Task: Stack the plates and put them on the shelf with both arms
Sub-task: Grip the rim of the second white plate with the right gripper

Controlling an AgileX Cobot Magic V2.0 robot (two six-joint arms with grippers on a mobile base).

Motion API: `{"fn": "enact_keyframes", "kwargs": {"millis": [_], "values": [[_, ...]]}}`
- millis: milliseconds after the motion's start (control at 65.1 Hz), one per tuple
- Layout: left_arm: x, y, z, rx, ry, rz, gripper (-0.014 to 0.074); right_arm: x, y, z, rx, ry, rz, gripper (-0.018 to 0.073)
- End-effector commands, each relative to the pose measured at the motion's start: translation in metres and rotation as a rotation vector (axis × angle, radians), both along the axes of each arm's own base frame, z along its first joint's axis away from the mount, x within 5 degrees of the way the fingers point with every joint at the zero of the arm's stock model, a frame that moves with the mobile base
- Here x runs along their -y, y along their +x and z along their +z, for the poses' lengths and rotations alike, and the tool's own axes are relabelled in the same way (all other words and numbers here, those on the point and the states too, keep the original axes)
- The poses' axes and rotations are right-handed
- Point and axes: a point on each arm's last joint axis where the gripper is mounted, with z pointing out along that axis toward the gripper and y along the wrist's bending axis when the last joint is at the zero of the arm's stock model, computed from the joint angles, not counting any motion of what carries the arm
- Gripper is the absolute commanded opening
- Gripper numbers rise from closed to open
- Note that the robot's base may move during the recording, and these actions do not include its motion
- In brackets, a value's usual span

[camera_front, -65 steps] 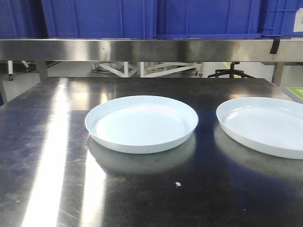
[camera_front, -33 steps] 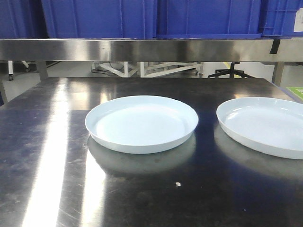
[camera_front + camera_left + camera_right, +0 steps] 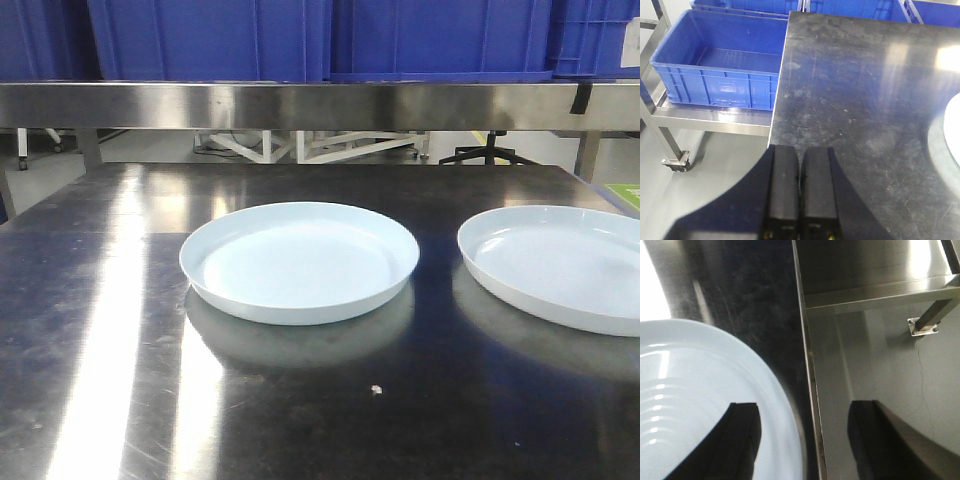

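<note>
Two pale blue-white plates lie flat on the dark steel table: one in the middle, the other at the right, cut by the frame edge. Neither arm shows in the front view. My left gripper is shut with nothing in it, hovering at the table's left edge, far from the plate rim. My right gripper is open and straddles the right plate's outer rim: one finger over the dish, the other past the table edge. The steel shelf runs across the back above the table.
Blue plastic crates stand along the shelf. A low trolley left of the table carries an empty blue crate. Beyond the table's right edge are grey floor and a steel frame leg. A small crumb lies near the table front.
</note>
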Motion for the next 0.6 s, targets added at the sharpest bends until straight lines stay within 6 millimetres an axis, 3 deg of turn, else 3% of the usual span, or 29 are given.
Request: {"fn": "enact_keyframes", "kwargs": {"millis": [0, 584], "values": [[0.001, 0.005, 0.017, 0.115, -0.019, -0.002, 0.0082, 0.001, 0.01, 0.017, 0.108, -0.019, 0.009, 0.0496], [0.001, 0.005, 0.017, 0.115, -0.019, -0.002, 0.0082, 0.006, 0.015, -0.001, 0.05, -0.013, -0.003, 0.0496]]}}
